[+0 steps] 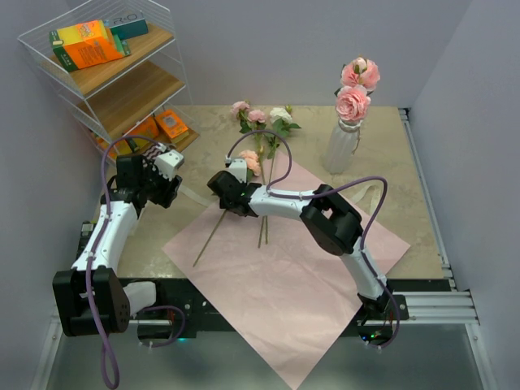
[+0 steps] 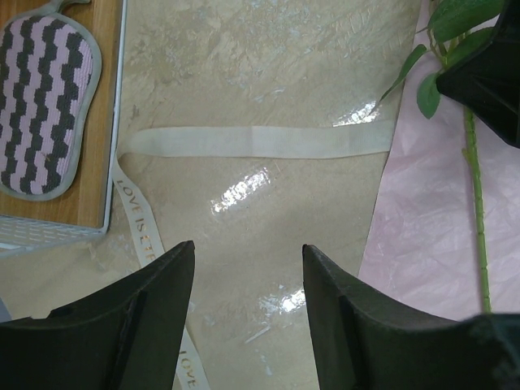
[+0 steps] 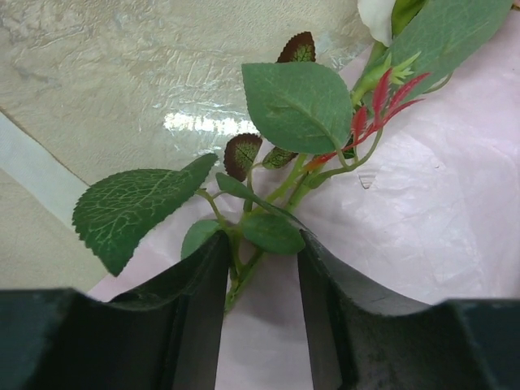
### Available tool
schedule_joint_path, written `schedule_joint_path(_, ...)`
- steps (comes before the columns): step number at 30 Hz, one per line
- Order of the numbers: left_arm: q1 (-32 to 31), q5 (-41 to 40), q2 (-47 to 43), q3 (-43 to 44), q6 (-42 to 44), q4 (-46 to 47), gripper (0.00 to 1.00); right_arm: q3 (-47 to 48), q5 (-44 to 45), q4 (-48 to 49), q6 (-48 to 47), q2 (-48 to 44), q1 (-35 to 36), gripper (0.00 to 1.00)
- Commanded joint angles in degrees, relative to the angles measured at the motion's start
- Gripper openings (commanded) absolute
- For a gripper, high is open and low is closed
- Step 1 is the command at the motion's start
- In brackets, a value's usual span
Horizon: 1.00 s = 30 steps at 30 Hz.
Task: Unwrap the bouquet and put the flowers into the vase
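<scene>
1. A beige marbled table (image 1: 390, 162) with pink paper (image 1: 284, 276) spread flat across it and a shelf rack (image 1: 130, 85) at ten o'clock.
2. The vase (image 1: 341, 146) stands at two o'clock and holds two pink roses (image 1: 355, 88).
3. More flowers (image 1: 260, 122) lie at twelve o'clock.
4. My right gripper (image 3: 260, 325) straddles a leafy stem (image 3: 244, 272), jaws half apart, not pinching.
5. My left gripper (image 2: 248, 317) hangs wide and empty beside the ribbon (image 2: 260, 142).

It looked like a robot test station in a laboratory, not a home. A left arm (image 1: 104, 236) and a right arm (image 1: 337, 221) were bolted to a metal rail (image 1: 431, 307) at the near edge of a marble-pattern table (image 1: 410, 203). Plain grey walls (image 1: 268, 49) closed it in at the far side, left and right. A wire shelf (image 1: 122, 85) with orange boxes (image 1: 91, 45) stood far left.
</scene>
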Motion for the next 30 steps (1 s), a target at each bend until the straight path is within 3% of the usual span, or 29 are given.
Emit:
schedule_joint_path(1,0.6,-0.1,-1.0,1.9,0.9,0.5,0.6,0.8,-0.1,-0.5,1.7,1.2,0.4,0.38)
schedule_joint_path(14,0.6,0.0,-1.1,2.3,0.9,-0.1,0.6,-1.3,2.1,2.4,1.5,-2.3,0.3,0.0)
schedule_joint_path(21,0.6,1.0,-0.2,3.3,0.2,-0.4,0.6,-5.5,4.9,8.4,-5.4,-16.2,0.3,0.0)
schedule_joint_path(30,0.6,1.1,1.0,3.8,-0.4,-0.1,0.6,-10.0,-1.5,25.5,-30.8,-35.3,0.7,0.0)
